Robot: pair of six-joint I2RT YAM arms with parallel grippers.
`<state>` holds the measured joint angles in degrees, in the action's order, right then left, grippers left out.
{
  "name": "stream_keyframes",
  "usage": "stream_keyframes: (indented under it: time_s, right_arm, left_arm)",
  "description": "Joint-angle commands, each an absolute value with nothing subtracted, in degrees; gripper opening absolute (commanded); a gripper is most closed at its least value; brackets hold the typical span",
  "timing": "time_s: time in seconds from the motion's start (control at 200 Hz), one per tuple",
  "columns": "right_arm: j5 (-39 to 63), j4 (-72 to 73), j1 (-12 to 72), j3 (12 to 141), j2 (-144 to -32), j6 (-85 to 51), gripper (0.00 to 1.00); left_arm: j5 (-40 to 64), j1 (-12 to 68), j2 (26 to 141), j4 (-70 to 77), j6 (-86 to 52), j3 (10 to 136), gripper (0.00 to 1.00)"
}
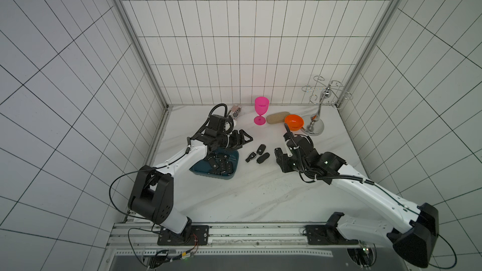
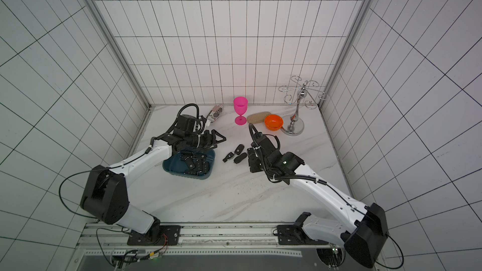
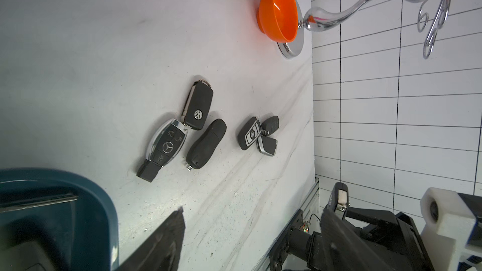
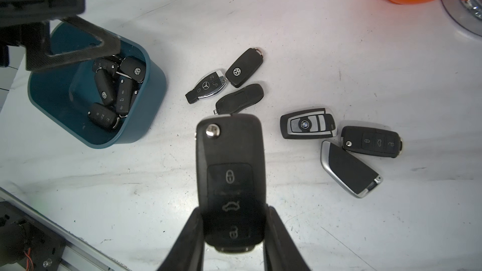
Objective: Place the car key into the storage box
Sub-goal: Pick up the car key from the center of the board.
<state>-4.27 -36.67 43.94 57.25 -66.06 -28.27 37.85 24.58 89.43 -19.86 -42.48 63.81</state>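
My right gripper (image 4: 233, 211) is shut on a black flip car key (image 4: 229, 168) and holds it above the white table, right of the loose keys. That held key also shows in the left wrist view (image 3: 340, 196). The teal-blue storage box (image 1: 216, 177) (image 4: 146, 116) sits at mid-left with several black keys inside. My left gripper (image 1: 247, 139) (image 3: 251, 217) hangs open and empty over the box's far edge. Three loose keys (image 1: 257, 153) lie between box and right gripper. Three more (image 4: 339, 142) lie under the right arm.
At the back stand a pink goblet (image 1: 261, 110), a tan block (image 1: 277, 117), an orange bowl (image 1: 294, 122) and a chrome rack (image 1: 317, 116). A patterned packet (image 1: 234, 112) lies behind the left wrist. Tiled walls close in three sides.
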Motion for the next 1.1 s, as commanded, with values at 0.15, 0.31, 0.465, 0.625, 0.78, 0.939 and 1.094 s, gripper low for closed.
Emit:
stream_keyframes:
  time_s: [0.15,0.31,0.465,0.625,0.78,0.939,1.094]
  right_arm:
    - [-5.48,-36.66,47.48,57.47,-66.41,-29.8,0.29]
    - [-5.45,-36.48,48.34,58.45,-67.81,-29.8,0.28]
    - [-5.69,-35.95,48.6,58.54,-68.35,-29.71,0.28]
    - [-5.19,-35.16,48.63,58.58,-68.84,-29.66,0.28]
    - [-5.36,-34.89,48.69,58.88,-69.02,-29.63,0.28]
    - [-5.19,-34.8,48.69,59.13,-69.35,-29.71,0.29]
    - [-5.46,-34.61,48.69,58.88,-69.63,-29.97,0.29]
  left_arm:
    - [41.0,32.05,93.58,-15.29,-45.04,66.91,0.8]
    - [42.52,34.03,95.18,-10.95,-47.33,66.2,0.8]
    - [43.88,35.39,95.31,-7.99,-48.86,65.47,0.79]
    - [45.79,37.4,95.83,-6.79,-49.08,64.7,0.76]
    - [47.16,39.1,96.38,-5.53,-49.03,63.63,0.59]
    - [47.67,39.97,97.09,-4.84,-49.38,62.97,0.45]
    - [47.85,40.48,97.19,-4.21,-49.56,62.54,0.38]
